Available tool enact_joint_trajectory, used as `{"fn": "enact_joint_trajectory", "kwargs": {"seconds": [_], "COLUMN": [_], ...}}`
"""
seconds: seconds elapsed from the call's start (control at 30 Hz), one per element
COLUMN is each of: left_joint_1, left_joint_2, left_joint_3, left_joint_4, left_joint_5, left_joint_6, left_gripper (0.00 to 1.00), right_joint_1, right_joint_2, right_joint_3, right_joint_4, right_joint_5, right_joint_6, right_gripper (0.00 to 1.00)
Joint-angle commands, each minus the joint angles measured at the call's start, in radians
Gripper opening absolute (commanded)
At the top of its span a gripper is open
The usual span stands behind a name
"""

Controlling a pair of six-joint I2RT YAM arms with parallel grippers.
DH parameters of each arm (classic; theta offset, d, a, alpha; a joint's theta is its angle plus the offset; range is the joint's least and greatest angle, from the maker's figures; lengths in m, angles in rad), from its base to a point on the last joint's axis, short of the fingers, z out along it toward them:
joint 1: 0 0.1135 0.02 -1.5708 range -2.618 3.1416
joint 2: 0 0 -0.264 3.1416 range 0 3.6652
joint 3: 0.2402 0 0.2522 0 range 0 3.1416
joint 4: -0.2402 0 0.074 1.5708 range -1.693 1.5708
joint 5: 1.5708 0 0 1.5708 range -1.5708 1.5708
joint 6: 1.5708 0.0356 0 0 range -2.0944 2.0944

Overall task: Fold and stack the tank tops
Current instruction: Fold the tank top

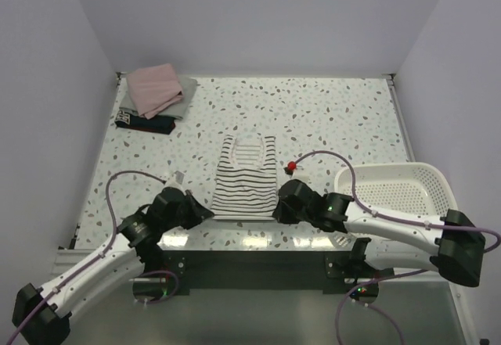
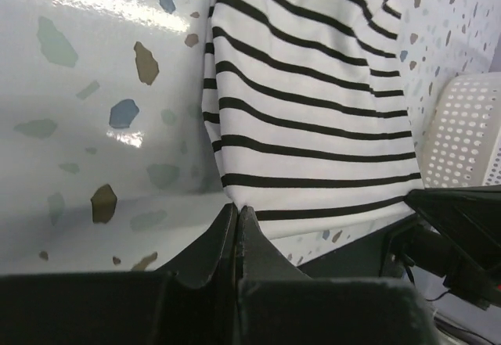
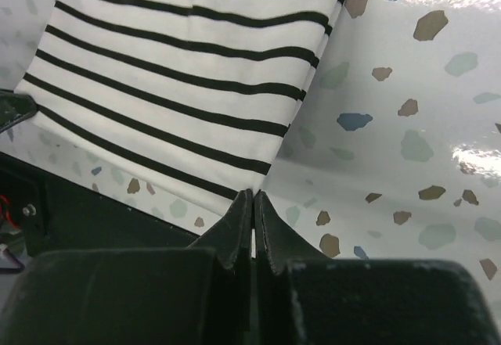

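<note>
Striped fabric from above: shows the striped tank top (image 1: 246,174) flat just ahead of left gripper (image 1: 205,210) and right gripper (image 1: 279,206), 1 per hem corner, likely for folding; 3 folded tops (image 1: 156,91) far beyond the left. Left wrist: pinches hem, fingers pressed together. Right wrist: pinches likewise.

Tank top (image 1: 247,174) at near centre (by table (image 1: 337,118) edge), basket (image 1: 391,167) to its right, folded stack (image 1: 156,93) in far-left corner
</note>
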Motion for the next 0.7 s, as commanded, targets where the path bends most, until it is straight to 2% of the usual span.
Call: {"fn": "enact_joint_trajectory", "kwargs": {"seconds": [0.0, 0.1, 0.23, 0.37, 0.47, 0.67], "left_joint_1": [-0.006, -0.004, -0.004, 0.0, 0.028, 0.19], "left_joint_2": [-0.06, 0.007, 0.116, 0.223, 0.308, 0.452], "left_joint_3": [0.183, 0.325, 0.42, 0.479, 0.539, 0.602], "left_joint_4": [-0.226, -0.243, -0.171, -0.068, -0.016, 0.156], "left_joint_5": [-0.07, -0.094, -0.099, -0.14, -0.133, -0.033], "left_joint_6": [-0.006, 0.035, 0.08, 0.112, 0.136, 0.173], "left_gripper": [0.0, 0.0, 0.0, 0.0, 0.0, 0.0], "right_joint_1": [0.013, 0.012, 0.012, -0.031, -0.108, -0.253], "right_joint_2": [-0.071, -0.084, -0.027, 0.052, 0.098, 0.187], "right_joint_3": [0.069, 0.182, 0.328, 0.422, 0.457, 0.561], "right_joint_4": [-0.189, -0.272, -0.323, -0.32, -0.279, -0.242], "right_joint_5": [0.126, 0.154, 0.207, 0.217, 0.151, 0.091], "right_joint_6": [0.007, -0.029, -0.078, -0.143, -0.186, -0.264], "right_gripper": [0.0, 0.0, 0.01, 0.02, 0.0, 0.0]}}
